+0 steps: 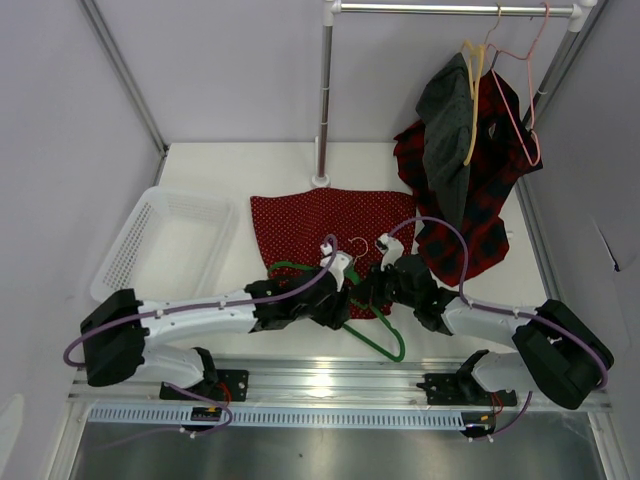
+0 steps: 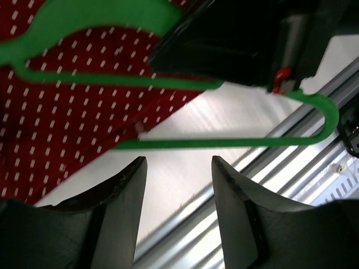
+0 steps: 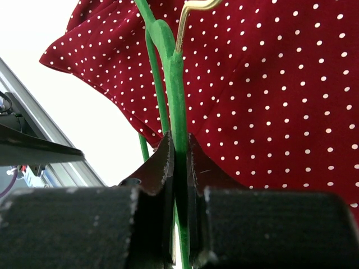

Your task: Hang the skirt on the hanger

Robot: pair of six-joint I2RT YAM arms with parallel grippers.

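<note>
The red polka-dot skirt (image 1: 330,215) lies flat on the table, with the green hanger (image 1: 385,342) on its near edge. My right gripper (image 3: 179,140) is shut on the hanger (image 3: 176,84), its thin green bar pinched between the pads, with the skirt (image 3: 280,84) beyond it. My left gripper (image 2: 179,165) is open with nothing between its fingers. It hovers just short of the hanger's lower bar (image 2: 224,143), with the skirt (image 2: 67,129) beside it. In the top view both grippers (image 1: 345,295) (image 1: 378,288) meet over the hanger's middle and hide most of it.
A white basket (image 1: 165,245) sits at the left. At the back right, a rack pole (image 1: 323,100) stands by a plaid garment (image 1: 485,215) and a dark grey garment (image 1: 450,130) on yellow (image 1: 470,80) and pink (image 1: 525,90) hangers. A metal rail (image 1: 340,380) runs along the near edge.
</note>
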